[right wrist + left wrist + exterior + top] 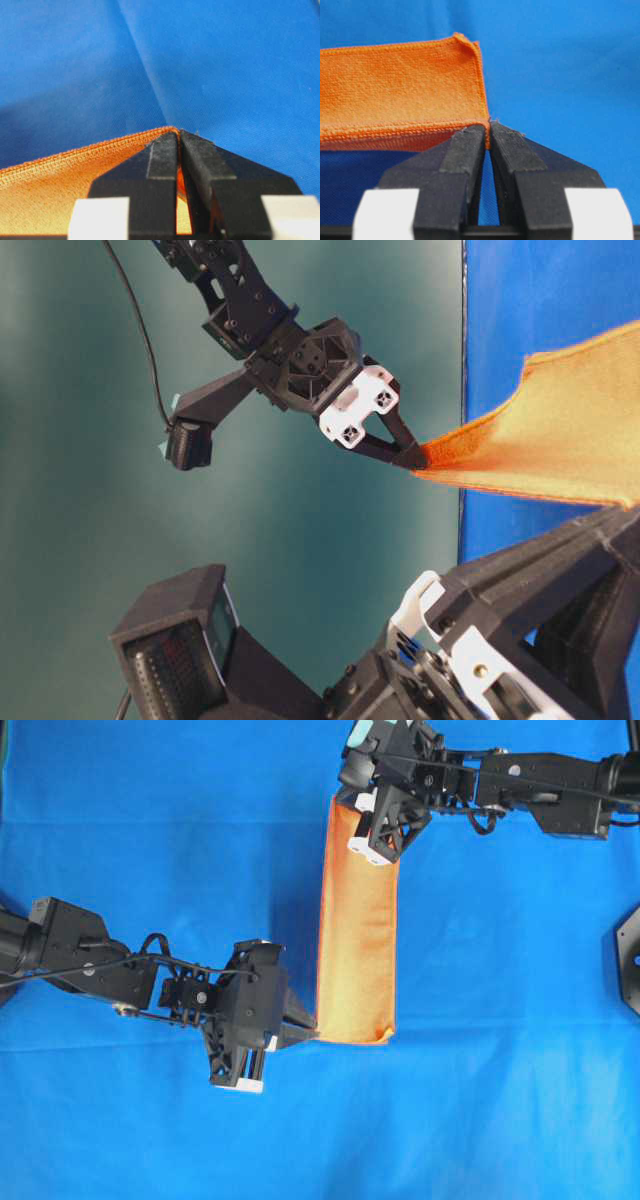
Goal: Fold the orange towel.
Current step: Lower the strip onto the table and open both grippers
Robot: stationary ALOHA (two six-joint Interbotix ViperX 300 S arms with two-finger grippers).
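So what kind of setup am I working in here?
Looks like a lab tabletop rig, not a home: a plain blue cloth covers the table, two black robot arms work over it, and a flat teal backdrop stands behind. Only the orange towel is on it.

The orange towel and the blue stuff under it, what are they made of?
The orange towel looks like soft terry cloth: fuzzy, nubby weave with a stitched hem along its edge. The blue table cover seems a smooth, thin woven fabric, matte, with soft creases; which fibre, I can't tell.
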